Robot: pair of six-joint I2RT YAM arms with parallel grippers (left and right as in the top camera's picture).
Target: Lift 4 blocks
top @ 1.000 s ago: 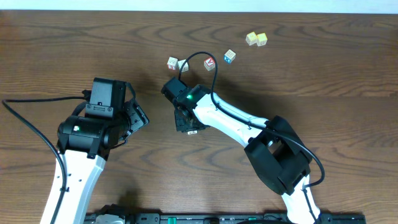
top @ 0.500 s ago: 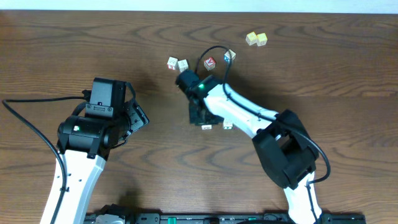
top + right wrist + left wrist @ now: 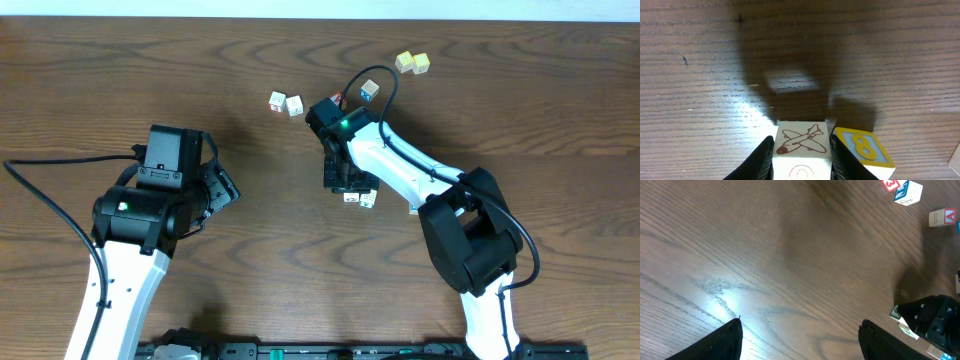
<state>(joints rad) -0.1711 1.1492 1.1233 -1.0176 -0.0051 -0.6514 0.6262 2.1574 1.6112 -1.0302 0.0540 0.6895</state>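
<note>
right pincer clamps one airplane block, one numbered block beside.

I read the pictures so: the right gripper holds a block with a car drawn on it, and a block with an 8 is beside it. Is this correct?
Only the drawing is wrong. The right gripper holds the airplane block: its face shows an airplane, not a car, as the right wrist view shows. The 8 block is beside it.
</note>
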